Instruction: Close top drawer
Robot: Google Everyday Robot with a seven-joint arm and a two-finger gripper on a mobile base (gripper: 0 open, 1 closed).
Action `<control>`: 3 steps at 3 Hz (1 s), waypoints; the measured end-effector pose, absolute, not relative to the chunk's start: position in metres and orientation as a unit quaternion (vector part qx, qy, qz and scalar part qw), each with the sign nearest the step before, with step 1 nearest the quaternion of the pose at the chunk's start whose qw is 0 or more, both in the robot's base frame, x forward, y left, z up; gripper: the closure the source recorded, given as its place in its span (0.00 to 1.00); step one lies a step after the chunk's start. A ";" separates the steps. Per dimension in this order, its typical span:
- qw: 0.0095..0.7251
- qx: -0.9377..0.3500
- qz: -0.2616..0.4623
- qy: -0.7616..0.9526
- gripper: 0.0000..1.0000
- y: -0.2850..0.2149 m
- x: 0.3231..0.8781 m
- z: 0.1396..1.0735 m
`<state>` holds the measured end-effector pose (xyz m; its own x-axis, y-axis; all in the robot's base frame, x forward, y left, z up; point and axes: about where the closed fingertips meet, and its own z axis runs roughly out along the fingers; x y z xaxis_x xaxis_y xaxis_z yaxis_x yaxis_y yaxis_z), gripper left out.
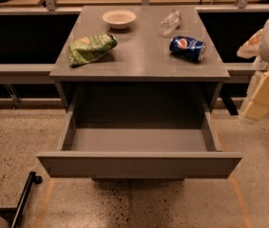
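Note:
The top drawer (139, 164) is a wide grey drawer with a plain front panel. It stands pulled far out of the grey cabinet (143, 56), and its grey box is empty. My arm comes in at the right edge, and its cream-coloured gripper (257, 101) hangs to the right of the cabinet, well above the drawer's right side rail. It is apart from the drawer and touches nothing.
On the cabinet top lie a green chip bag (90, 47), a white bowl (119, 18), a clear plastic bottle (169, 23) and a blue Pepsi can (187, 47). A black bar (22, 198) lies on the speckled floor at the lower left. Railings run behind.

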<state>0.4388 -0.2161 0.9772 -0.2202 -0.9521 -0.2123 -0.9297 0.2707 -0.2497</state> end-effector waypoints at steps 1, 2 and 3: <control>0.150 -0.601 -0.011 0.785 0.40 -0.213 0.442 0.955; 0.129 -0.601 0.024 0.789 0.64 -0.205 0.443 0.916; 0.084 -0.607 0.058 0.788 0.96 -0.197 0.432 0.849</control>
